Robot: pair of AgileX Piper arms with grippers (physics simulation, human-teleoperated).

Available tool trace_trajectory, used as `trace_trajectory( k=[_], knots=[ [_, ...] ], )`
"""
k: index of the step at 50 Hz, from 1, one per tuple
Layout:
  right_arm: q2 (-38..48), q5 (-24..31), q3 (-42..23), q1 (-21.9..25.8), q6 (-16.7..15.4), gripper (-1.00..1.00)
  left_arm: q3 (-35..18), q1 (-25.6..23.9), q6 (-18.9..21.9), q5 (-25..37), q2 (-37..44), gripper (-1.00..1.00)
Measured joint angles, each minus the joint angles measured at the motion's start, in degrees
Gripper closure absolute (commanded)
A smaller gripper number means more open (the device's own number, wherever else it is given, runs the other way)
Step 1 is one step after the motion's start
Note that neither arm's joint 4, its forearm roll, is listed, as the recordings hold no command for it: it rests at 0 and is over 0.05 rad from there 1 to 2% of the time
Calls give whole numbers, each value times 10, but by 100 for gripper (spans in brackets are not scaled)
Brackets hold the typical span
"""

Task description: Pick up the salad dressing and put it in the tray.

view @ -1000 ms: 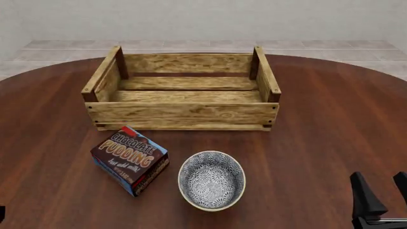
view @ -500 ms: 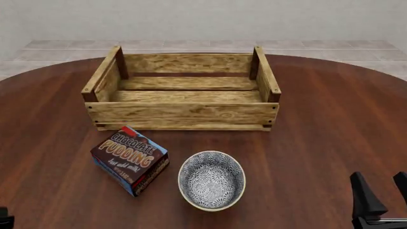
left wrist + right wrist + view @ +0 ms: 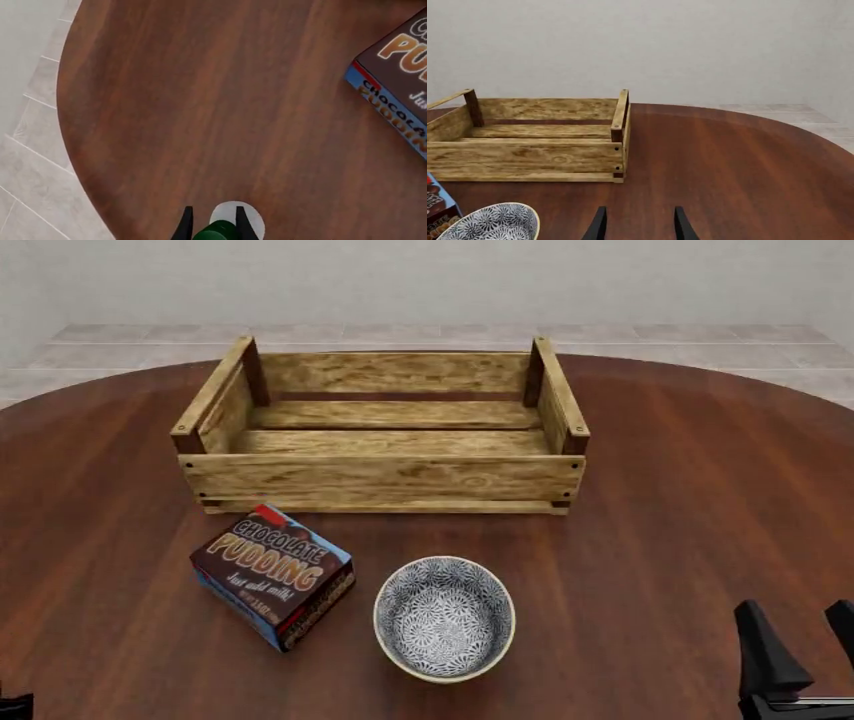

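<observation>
The salad dressing point(image 3: 228, 211) shows only in the left wrist view, seen from above as a pale round body with a green cap. My left gripper point(image 3: 215, 225) stands over it, its fingers tight on either side of the cap. In the front view only a dark sliver of that gripper point(image 3: 11, 706) shows at the bottom left corner, and the bottle is out of frame. The tray point(image 3: 380, 478), a light-wood slatted crate, stands empty at the table's far middle and also shows in the right wrist view point(image 3: 527, 157). My right gripper point(image 3: 797, 625) is open and empty at the front right point(image 3: 639, 212).
A brown-and-blue Chocolate Pudding box point(image 3: 274, 575) lies in front of the tray's left half, near the left gripper point(image 3: 400, 80). A grey patterned bowl point(image 3: 445, 562) sits to its right. The table's round left edge point(image 3: 67, 130) runs close to the bottle.
In the front view the sliver of my left gripper has sunk lower at the bottom left corner. The right gripper and the objects on the table have not moved.
</observation>
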Motion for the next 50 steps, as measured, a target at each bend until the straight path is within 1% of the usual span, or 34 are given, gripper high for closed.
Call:
trace_trajectory(
  k=[12,25,37,50],
  knots=[
    [0,0,0,0,0,-100,-57,-27,-17,64,-43,100],
    [0,0,0,0,0,-100,-130,-70,-39,112,-67,100],
    [0,0,0,0,0,-100,-203,-117,-57,139,-67,100],
    [0,0,0,0,0,-100,-274,-178,-80,149,-45,100]
  ],
)
